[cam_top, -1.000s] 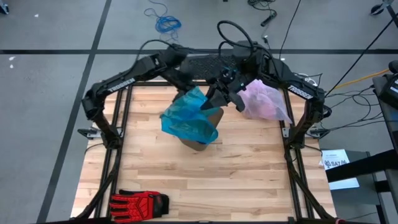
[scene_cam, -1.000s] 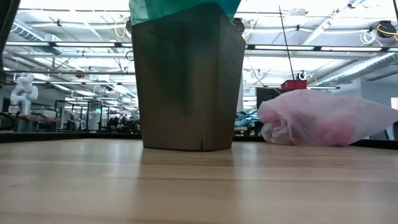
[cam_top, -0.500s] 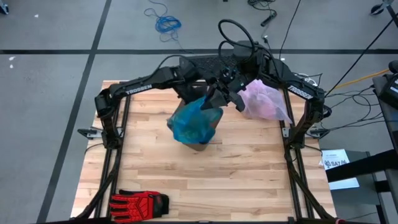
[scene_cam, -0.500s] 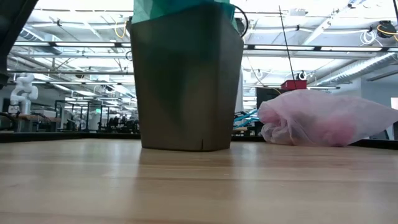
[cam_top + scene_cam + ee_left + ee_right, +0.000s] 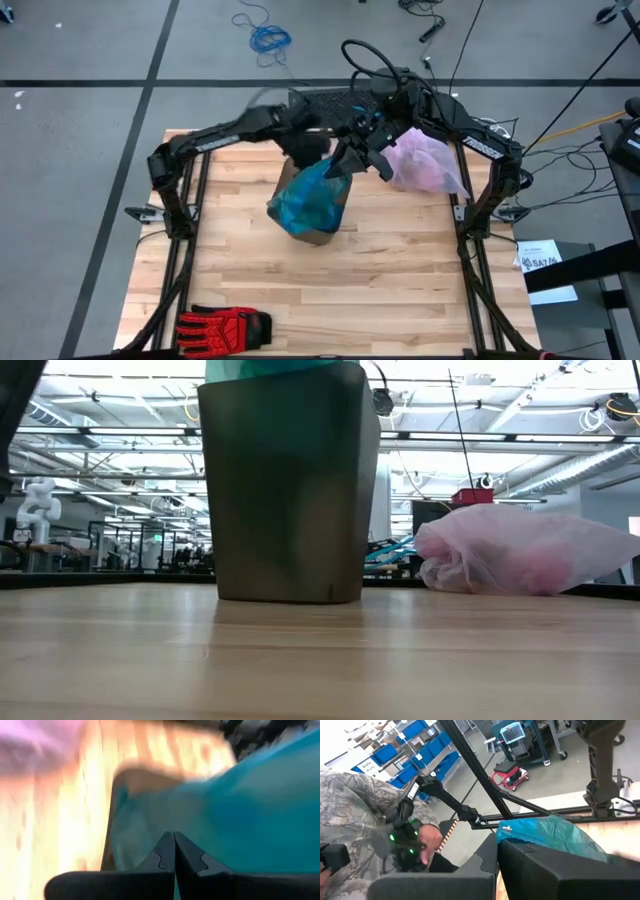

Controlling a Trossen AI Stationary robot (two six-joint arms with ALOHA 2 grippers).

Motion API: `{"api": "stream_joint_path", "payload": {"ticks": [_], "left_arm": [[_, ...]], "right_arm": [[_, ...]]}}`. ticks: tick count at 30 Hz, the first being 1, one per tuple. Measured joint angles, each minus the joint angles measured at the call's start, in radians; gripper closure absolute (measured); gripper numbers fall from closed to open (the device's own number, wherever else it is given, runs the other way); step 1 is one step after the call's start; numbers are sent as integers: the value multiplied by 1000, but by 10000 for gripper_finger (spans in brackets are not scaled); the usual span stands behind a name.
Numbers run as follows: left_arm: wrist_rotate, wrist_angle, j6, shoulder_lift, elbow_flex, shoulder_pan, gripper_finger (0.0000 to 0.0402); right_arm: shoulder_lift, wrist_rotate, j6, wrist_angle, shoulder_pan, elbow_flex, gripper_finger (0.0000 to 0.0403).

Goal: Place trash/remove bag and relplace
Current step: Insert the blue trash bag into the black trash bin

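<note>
A brown bin (image 5: pixel 318 234) (image 5: pixel 285 490) stands upright on the table's far middle. A teal-green translucent bag (image 5: pixel 305 197) (image 5: pixel 270 368) is draped over its mouth and down its left side. My left gripper (image 5: pixel 317 153) (image 5: pixel 174 839) and my right gripper (image 5: pixel 346 164) (image 5: pixel 497 851) are both above the bin's far rim, the right one shut on teal plastic. The pale pink bag (image 5: pixel 426 166) (image 5: pixel 520 550) lies in a bulging heap on the table, to the right of the bin. My left gripper is at the teal bag (image 5: pixel 210 820) with its fingertips shut, above the bin's rim (image 5: pixel 117 795). Whether they hold none of it, one layer or several, I cannot tell. The plastic spreads away from the fingers over the bin's mouth. My right gripper is shut on the teal bag's edge (image 5: pixel 506 829), which comes out just past its fingertips. The fingers themselves hide the place of contact. The plastic runs down from there onto the bin.
A red work glove (image 5: pixel 225 325) lies at the table's near left edge. A person in a camouflage sleeve (image 5: pixel 365 815) stands near the table. The wooden tabletop (image 5: pixel 400 270) is bare between the bin and the near edge.
My left arm has moved down toward the bin's far rim. The teal bag, spread out wide to the left a second ago, is now gathered closer over the bin. In the low view the bin has slid a little to the left.
</note>
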Motion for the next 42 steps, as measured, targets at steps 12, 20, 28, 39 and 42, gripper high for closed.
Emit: {"api": "stream_joint_path", "payload": {"ticks": [12,20,28,39,42], "left_arm": [[132,239,-56,-79,14,20,402],[193,323,-94,6,13,-23,401],[-11,8,56,36,12,-36,401],[-247,-47,24,23,-10,2,401],[-291,-37,23,-33,-10,40,401]], "right_arm": [[0,-2,-4,17,-1,0,403],[0,-4,-4,22,-1,1,403],[0,-4,-6,20,-1,1,403],[25,127,-160,-221,-29,1,403],[48,165,-211,-281,-34,1,403]]}}
